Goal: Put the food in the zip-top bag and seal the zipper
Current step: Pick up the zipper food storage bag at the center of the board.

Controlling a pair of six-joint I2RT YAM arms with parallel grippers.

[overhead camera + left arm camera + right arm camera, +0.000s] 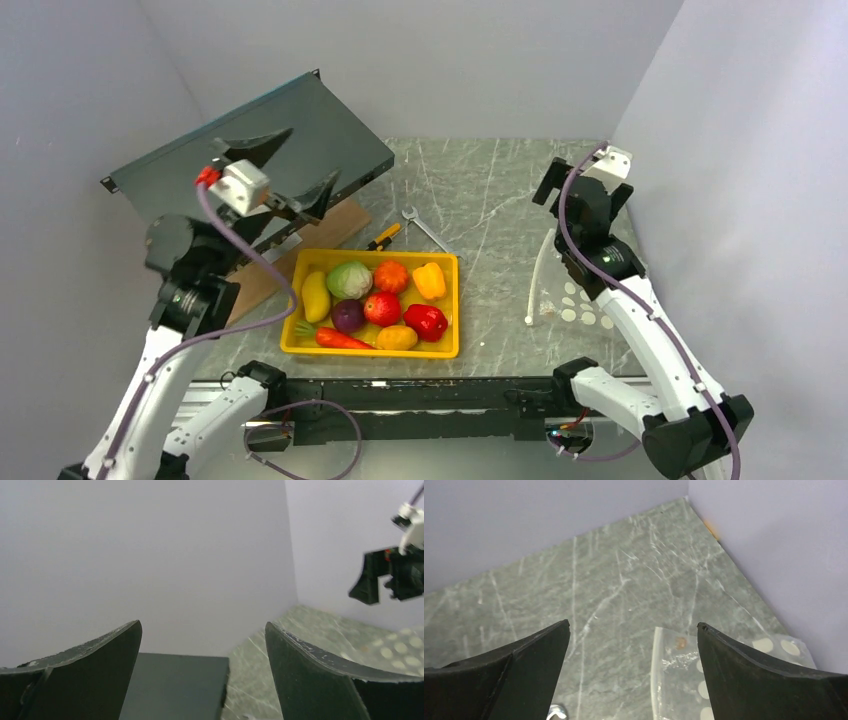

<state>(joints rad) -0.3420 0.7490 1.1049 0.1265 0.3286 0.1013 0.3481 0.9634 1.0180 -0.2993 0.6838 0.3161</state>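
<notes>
1. Between the fingers of the right gripper it's just air. The jaws are spread wide with nothing held, and it's tilted down at the marble table.
2. Right under that gripper, more toward its right-hand finger, the zip-top bag lies flat on the table. It's clear with white dots.
3. The zipper is the white strip along the bag edge that faces the left arm. Can't tell from any view whether it's pressed shut.
4. The left gripper is also wide open and empty. It's held up high, well apart from the bag.
5. Directly below and ahead of it is a dark metal panel propped at a slant, with a wooden block at the panel's low edge.
6. Lower down from the left gripper, off toward the right arm's side, sits a yellow tray with the food in it.
   - Far row: cabbage, pumpkin and yellow pepper.
   - Middle: mango at the end nearest the left arm, then onion, apple and red pepper.
   - Near rim: carrot and a yellow-orange piece.
7. Just past the tray's far rim, between the two grippers, there's a silver wrench and a yellow-handled tool.
</notes>
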